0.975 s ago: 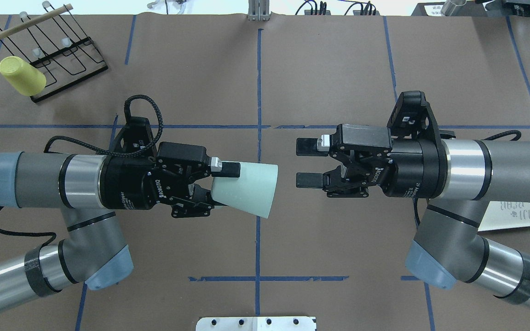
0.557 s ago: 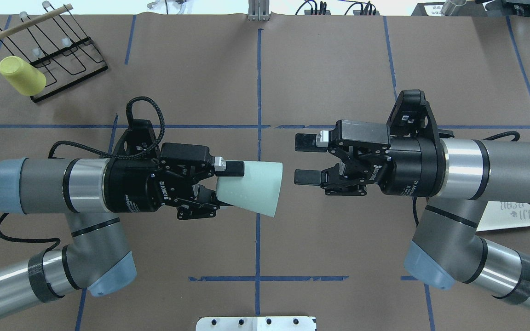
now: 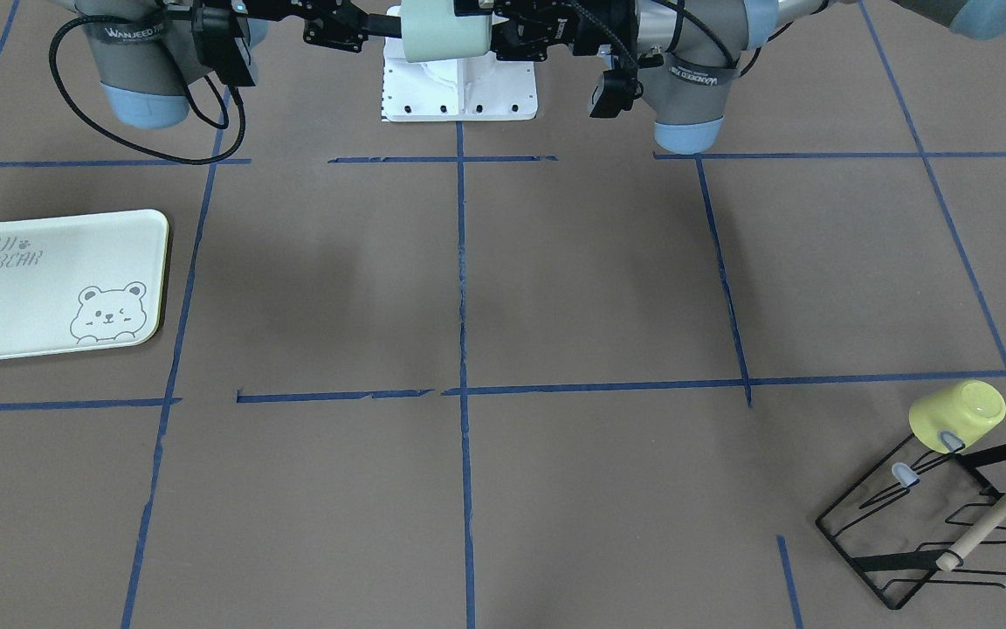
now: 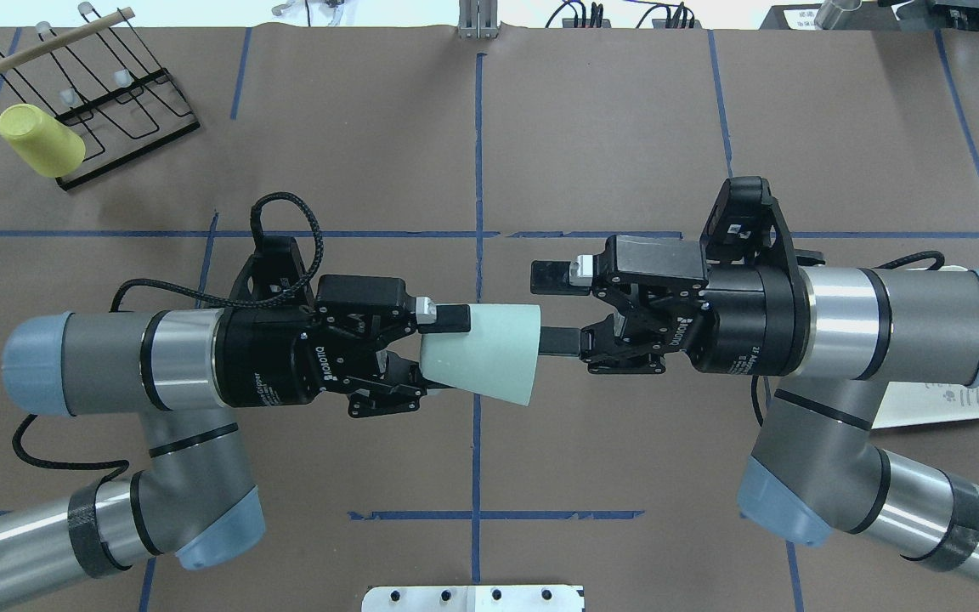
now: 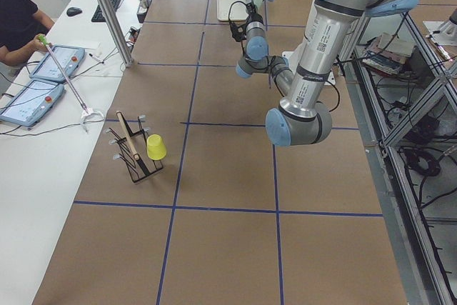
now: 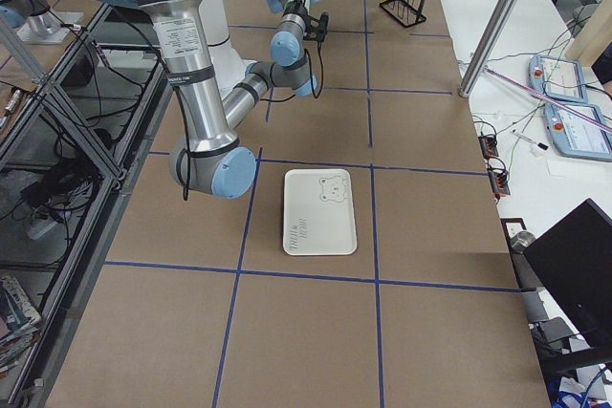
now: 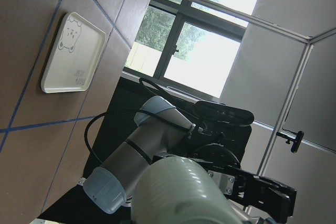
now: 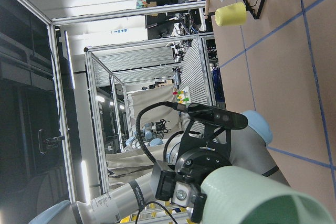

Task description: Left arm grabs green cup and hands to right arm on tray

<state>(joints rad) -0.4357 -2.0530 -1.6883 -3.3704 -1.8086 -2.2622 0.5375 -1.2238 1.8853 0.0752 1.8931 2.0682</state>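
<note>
The pale green cup [image 4: 485,355] lies sideways in the air over the table's middle, its wide mouth toward the right arm. My left gripper [image 4: 437,350] is shut on the cup's narrow base end. My right gripper [image 4: 547,308] faces it, open. Its lower finger reaches the cup's mouth, and its upper finger sits just above the rim. The cup [image 3: 446,31] also shows between both grippers at the top of the front view. The tray [image 3: 53,286] lies flat and bare on the table, and the right arm partly hides the tray [image 4: 961,401] in the overhead view.
A yellow cup [image 4: 41,140] hangs upside down on a black wire rack [image 4: 107,93] with a wooden rod at the far left corner. The white robot base plate [image 4: 472,597] sits at the near edge. A person [image 5: 18,30] sits at a side desk.
Both arms have closed in on each other. The left gripper carried the green cup rightward, and the open right gripper moved left until its lower finger reached the cup's mouth.
</note>
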